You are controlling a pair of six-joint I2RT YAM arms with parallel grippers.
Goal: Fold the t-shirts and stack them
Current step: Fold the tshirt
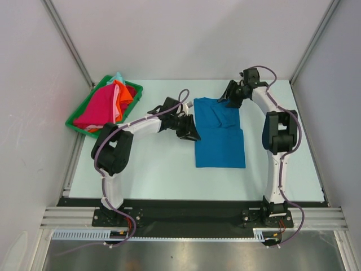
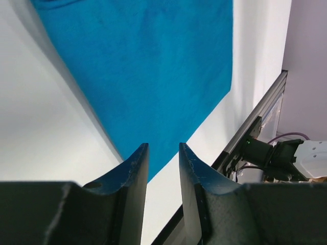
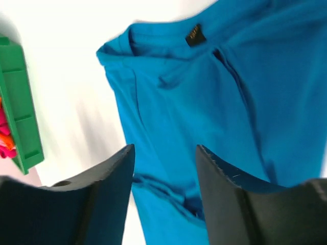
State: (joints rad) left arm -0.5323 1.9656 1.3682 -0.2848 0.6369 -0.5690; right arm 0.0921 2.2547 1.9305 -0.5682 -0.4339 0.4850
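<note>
A large bright blue t-shirt (image 1: 220,135) lies partly folded on the white table, collar toward the back. In the right wrist view its collar and label (image 3: 194,35) show, with creases below. My right gripper (image 1: 227,97) hovers over the shirt's far end; its jaws (image 3: 165,149) stand open with the cloth beneath them, not pinched. My left gripper (image 1: 192,131) sits at the shirt's left edge, open (image 2: 163,148), with nothing between its fingers and the blue cloth (image 2: 153,66) ahead of it. More t-shirts, magenta (image 1: 98,107), orange (image 1: 124,93) and mint (image 1: 117,76), are heaped in the tray.
The green plastic tray (image 1: 84,101) stands at the back left, and its corner (image 3: 18,117) shows in the right wrist view. White walls and slanted metal posts close in both sides. A black and aluminium rail (image 1: 186,212) runs along the near edge.
</note>
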